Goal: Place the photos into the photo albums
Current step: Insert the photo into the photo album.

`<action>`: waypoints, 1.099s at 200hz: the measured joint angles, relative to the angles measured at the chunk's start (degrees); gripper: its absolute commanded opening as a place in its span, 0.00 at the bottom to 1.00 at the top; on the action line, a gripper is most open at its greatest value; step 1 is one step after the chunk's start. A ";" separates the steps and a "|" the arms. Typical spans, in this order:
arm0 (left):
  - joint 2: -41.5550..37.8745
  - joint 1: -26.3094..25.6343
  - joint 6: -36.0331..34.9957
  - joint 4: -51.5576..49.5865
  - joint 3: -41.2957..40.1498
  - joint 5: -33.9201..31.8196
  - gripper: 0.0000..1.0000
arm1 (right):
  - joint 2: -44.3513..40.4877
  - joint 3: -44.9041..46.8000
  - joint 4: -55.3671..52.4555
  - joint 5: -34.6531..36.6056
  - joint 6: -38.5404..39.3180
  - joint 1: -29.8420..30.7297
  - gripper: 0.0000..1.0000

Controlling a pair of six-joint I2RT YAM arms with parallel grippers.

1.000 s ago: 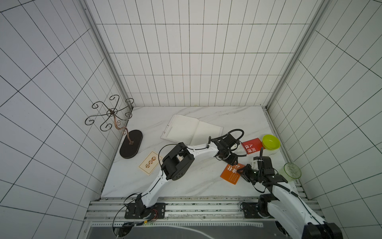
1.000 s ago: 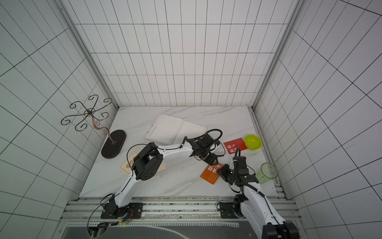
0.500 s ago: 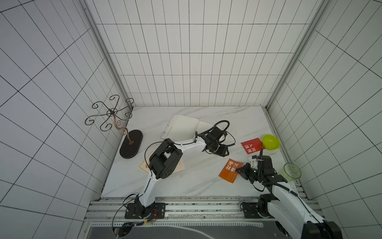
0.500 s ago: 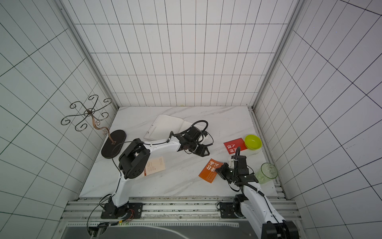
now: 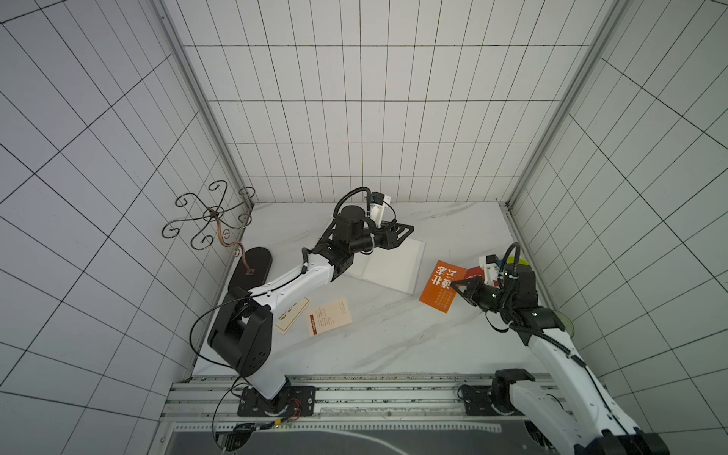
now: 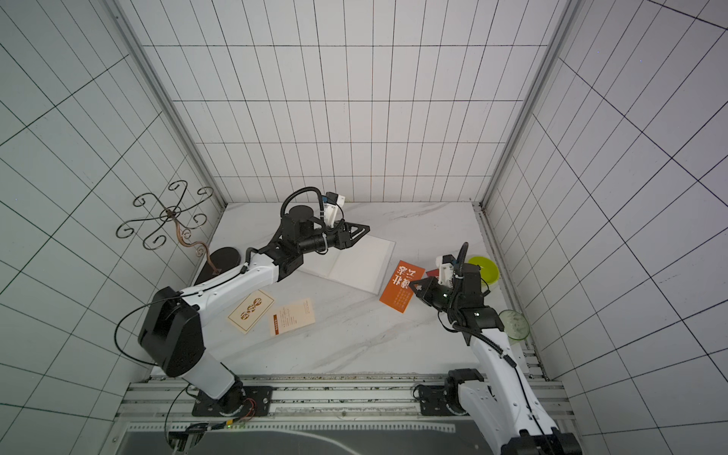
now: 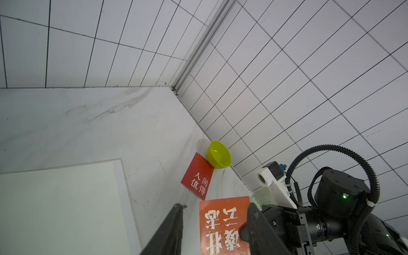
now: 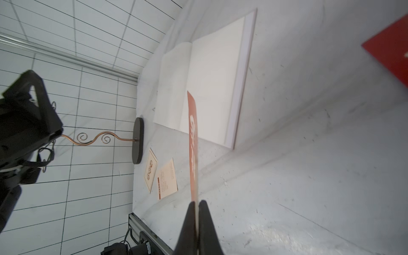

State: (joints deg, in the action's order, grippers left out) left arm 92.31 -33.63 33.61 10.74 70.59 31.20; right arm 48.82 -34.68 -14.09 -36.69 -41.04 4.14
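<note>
The photo album (image 5: 394, 268) (image 6: 354, 264) lies open on the marble table, showing blank cream pages (image 8: 209, 84). My right gripper (image 5: 457, 284) (image 8: 195, 202) is shut on the edge of an orange photo (image 5: 443, 285) (image 6: 402, 285) and holds it off the table just right of the album. My left gripper (image 5: 407, 227) (image 7: 215, 205) hovers open and empty over the album's far edge. A red photo (image 5: 472, 272) (image 7: 197, 176) lies by the right wall. Two cream photos (image 6: 292, 317) (image 6: 250, 311) lie at the front left.
A yellow-green bowl (image 6: 483, 270) (image 7: 218, 154) sits against the right wall beside the red photo. A clear cup (image 6: 513, 324) stands behind my right arm. A scrolled metal stand (image 5: 214, 220) on a dark oval base (image 5: 252, 268) occupies the left side.
My left gripper has drawn back from the orange photo to above the album's far edge. My right gripper has shut on the orange photo and raised it toward the album.
</note>
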 measured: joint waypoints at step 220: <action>-14.38 -1.49 24.76 43.69 -19.96 0.94 0.68 | 13.22 -13.03 58.75 0.68 -16.79 14.58 0.00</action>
State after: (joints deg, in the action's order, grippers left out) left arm 77.93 -35.11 58.37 54.43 50.63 32.14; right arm 62.04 -47.70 44.66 -36.01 -57.82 18.72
